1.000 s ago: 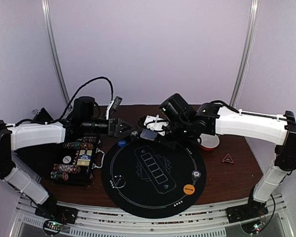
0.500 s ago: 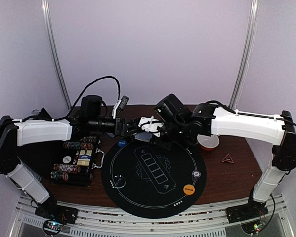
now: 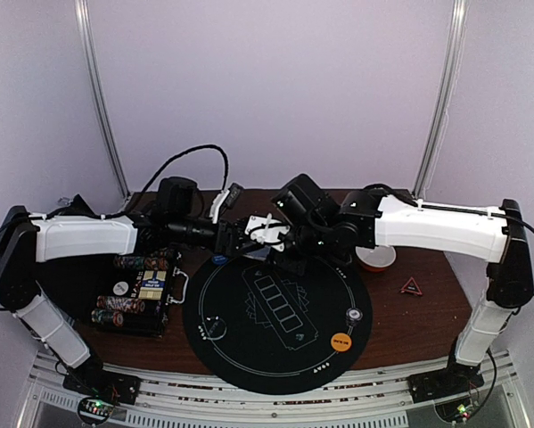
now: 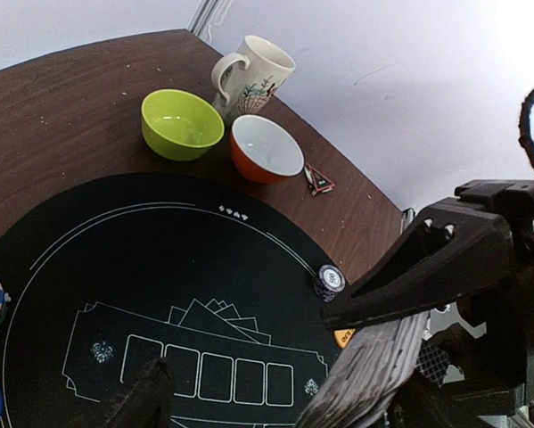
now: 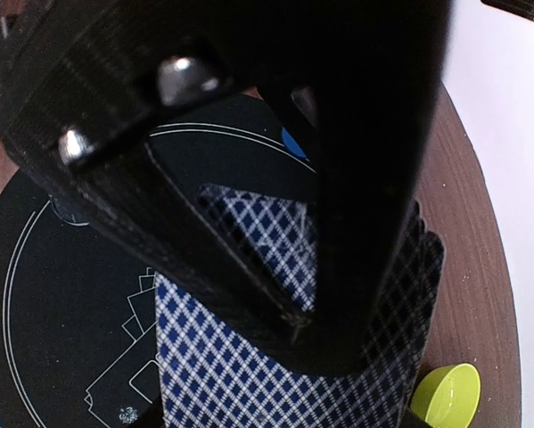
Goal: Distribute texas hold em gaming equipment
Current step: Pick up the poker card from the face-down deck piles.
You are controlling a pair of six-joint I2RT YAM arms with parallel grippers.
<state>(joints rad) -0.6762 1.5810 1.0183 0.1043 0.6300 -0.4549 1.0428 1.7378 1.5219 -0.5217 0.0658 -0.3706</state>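
Right wrist view: the deck of cards [image 5: 275, 357], its backs cross-hatched blue on white, is pinched between the right gripper's [image 3: 280, 234] fingers. Its grey layered edge lies between the left gripper's [image 3: 238, 234] spread fingers.

Left gripper [image 4: 244, 343] fingers spread apart over black mat [image 4: 115, 232], card deck [image 4: 369, 370] edge-on just beside one finger. Chip [image 4: 330, 282] on mat rim. Beyond the mat: green bowl [image 4: 182, 123], orange bowl [image 4: 267, 149], mug [image 4: 251, 76], red triangle [image 4: 318, 178].
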